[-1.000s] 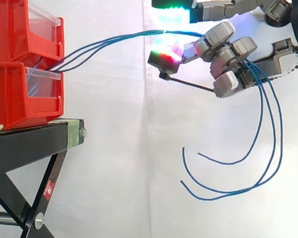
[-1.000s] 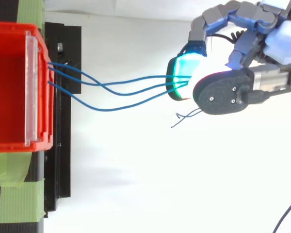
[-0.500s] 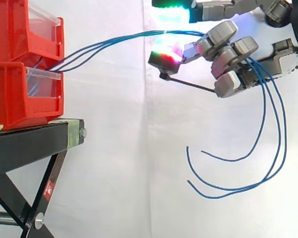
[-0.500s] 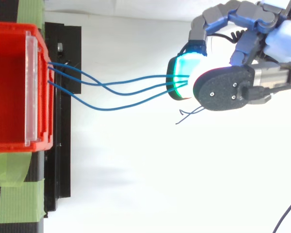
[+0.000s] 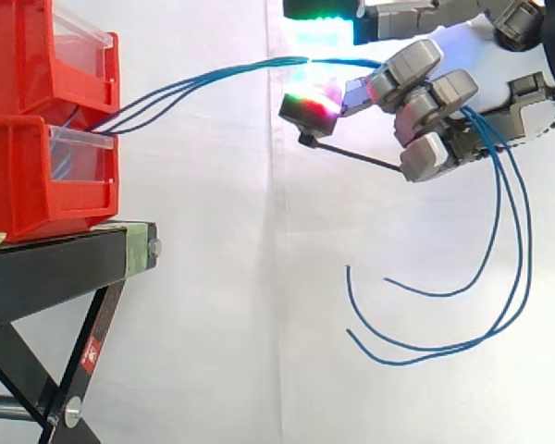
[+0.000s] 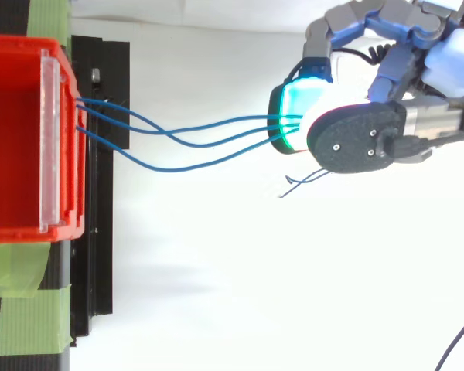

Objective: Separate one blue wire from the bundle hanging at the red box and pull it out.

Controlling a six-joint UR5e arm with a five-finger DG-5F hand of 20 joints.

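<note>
The black stand [image 5: 55,264] carries two stacked red bins [image 5: 37,120] at the left of the side view, before the white curtain [image 5: 213,277].

The hand [image 6: 363,143] is held well to the right of the bins, above stand level. Its fingers are curled, with a glowing pad [image 6: 294,116] closed towards the thumb.

Three blue wires [image 6: 178,168] leave the front of the bins at the seam between upper and lower box. They span the open gap with some slack and cross one another midway. All three enter the closure between pad and thumb. Behind the hand their free ends [image 5: 402,363] hang down in long loops, touching nothing.

The pad's glow washes out the contact point, so it cannot be confirmed whether all three wires are clamped or some merely rest there.

Assessment: the bundle is lifted but no single wire is isolated.

Recommendation: the lowest strand in the top view lies apart from the other two. The grip should close on that strand alone and the others be let slide free. The draw should then run straight away from the bins, along the line of the wire, and slowly, since a crossed strand could be dragged out with it.
</note>
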